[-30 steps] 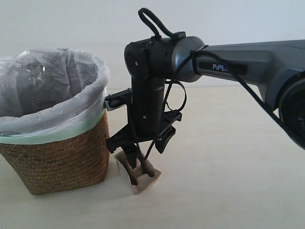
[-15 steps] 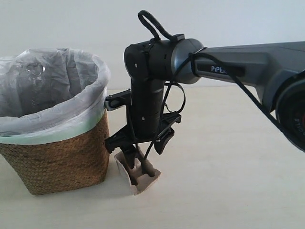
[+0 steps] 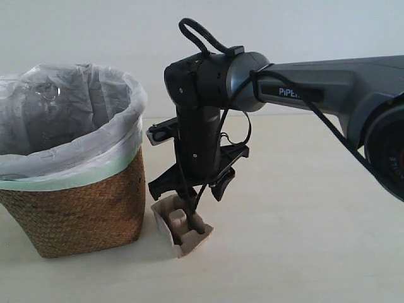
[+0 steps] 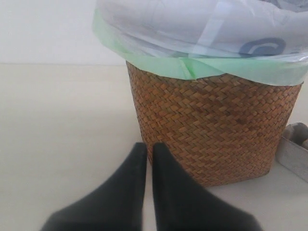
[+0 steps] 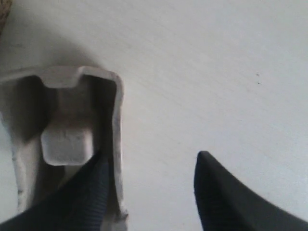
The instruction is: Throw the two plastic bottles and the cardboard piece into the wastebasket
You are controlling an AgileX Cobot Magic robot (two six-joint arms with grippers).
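The cardboard piece [image 3: 182,232], a beige pulp tray, rests on the table right against the wastebasket [image 3: 76,208]. My right gripper [image 3: 192,218] reaches down into it from above and is open. In the right wrist view one finger sits inside the cardboard piece [image 5: 67,139] against its side wall and the other stands outside over bare table, so the right gripper [image 5: 151,156] straddles that wall. My left gripper [image 4: 149,147] is shut on nothing, well above the table beside the wastebasket [image 4: 211,130]. The cardboard piece [image 4: 296,149] peeks out past the basket. No bottle shows clearly.
The wastebasket's white bag with its pale green edge [image 3: 69,170] folds over the rim. Pale tabletop [image 3: 303,240] stretches to the right of the tray. A white wall [image 3: 95,31] closes the back.
The right wrist has shifted slightly to the right and turned a little above the tray. The tray and the wastebasket have stayed in place.
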